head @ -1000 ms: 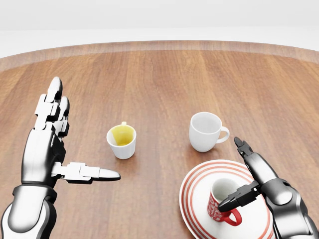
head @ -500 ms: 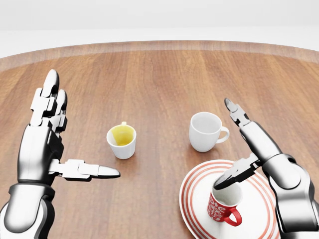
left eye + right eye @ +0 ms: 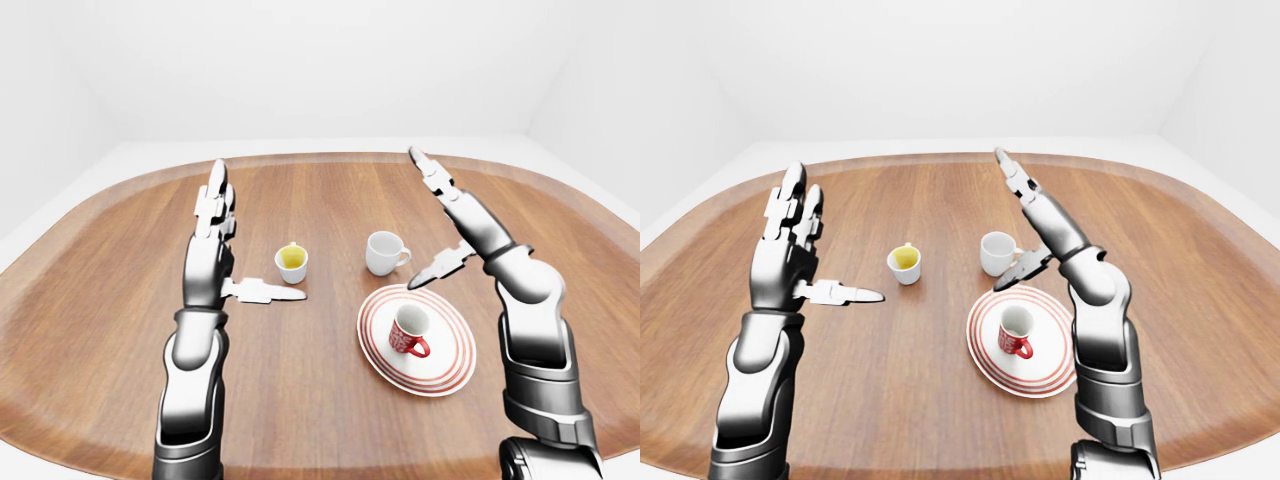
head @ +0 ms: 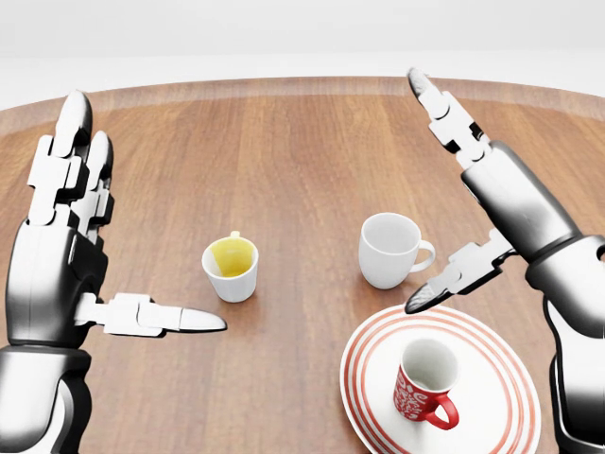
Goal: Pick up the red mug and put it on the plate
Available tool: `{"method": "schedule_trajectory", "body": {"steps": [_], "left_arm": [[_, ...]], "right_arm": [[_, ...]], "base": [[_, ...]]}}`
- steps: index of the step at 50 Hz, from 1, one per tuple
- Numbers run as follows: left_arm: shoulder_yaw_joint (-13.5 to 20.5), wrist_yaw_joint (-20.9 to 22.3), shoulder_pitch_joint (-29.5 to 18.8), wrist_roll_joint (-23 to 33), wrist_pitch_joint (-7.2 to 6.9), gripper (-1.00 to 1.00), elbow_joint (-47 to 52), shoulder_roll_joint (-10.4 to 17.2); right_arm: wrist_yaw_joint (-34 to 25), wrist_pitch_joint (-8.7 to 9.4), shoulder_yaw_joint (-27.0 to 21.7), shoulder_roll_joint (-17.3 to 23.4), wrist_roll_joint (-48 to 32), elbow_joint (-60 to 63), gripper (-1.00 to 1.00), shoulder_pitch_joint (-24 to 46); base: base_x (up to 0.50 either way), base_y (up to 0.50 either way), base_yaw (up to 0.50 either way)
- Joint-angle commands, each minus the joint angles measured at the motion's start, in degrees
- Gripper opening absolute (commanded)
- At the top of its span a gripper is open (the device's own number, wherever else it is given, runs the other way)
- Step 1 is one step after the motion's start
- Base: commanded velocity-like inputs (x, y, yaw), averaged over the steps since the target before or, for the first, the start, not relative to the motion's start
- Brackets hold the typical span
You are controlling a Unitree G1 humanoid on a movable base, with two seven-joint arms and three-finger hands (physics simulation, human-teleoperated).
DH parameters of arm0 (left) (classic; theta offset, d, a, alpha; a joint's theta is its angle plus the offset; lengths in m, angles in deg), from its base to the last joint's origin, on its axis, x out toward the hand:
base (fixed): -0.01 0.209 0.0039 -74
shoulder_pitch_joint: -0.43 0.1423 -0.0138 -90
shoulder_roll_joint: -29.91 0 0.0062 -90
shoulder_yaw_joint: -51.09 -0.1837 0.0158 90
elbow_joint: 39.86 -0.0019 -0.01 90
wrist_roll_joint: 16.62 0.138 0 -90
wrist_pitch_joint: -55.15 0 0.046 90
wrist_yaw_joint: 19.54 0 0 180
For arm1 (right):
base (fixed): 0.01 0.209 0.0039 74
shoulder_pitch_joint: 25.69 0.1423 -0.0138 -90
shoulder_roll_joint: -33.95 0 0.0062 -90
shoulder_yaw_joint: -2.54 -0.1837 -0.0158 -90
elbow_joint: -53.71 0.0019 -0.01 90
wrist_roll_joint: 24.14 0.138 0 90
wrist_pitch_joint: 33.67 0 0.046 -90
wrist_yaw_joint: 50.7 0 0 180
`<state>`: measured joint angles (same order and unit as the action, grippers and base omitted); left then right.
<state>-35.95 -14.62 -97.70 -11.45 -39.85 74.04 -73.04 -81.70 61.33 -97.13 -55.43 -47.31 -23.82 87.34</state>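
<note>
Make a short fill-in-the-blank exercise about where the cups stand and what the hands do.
1. The red mug stands upright on the striped ____.
2. The small cup has a ____ inside.
3. The right hand has its fingers ____, above the mug.
4. The white mug stands on the ____.

Missing words: plate; yellow; open; table

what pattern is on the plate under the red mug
White with concentric red rings around the plate; the head view shows it best.

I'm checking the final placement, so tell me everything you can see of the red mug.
The red mug stands upright on the red-striped plate, at the bottom right of the head view. Its outside is red with a white pattern, its inside white and apparently empty. The red handle points toward the view's lower right. Only the plate touches it.
</note>
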Motion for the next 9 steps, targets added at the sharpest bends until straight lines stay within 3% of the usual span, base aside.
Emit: {"method": "schedule_trajectory", "body": {"steps": [1,9], "left_arm": [[0.02,0.49,0.01,0.23,0.0,1.0,3.67,0.0],[-0.25,0.6,0.3,0.47,0.0,1.0,4.61,-0.08]], "right_arm": [[-2.42,0.0,-0.58,0.82,0.12,8.24,1.0,1.13],[-2.18,0.0,-0.6,0.64,0.61,8.55,1.0,1.02]], "base": [[0.0,0.0,0.0],[0.0,0.0,0.0]]}}
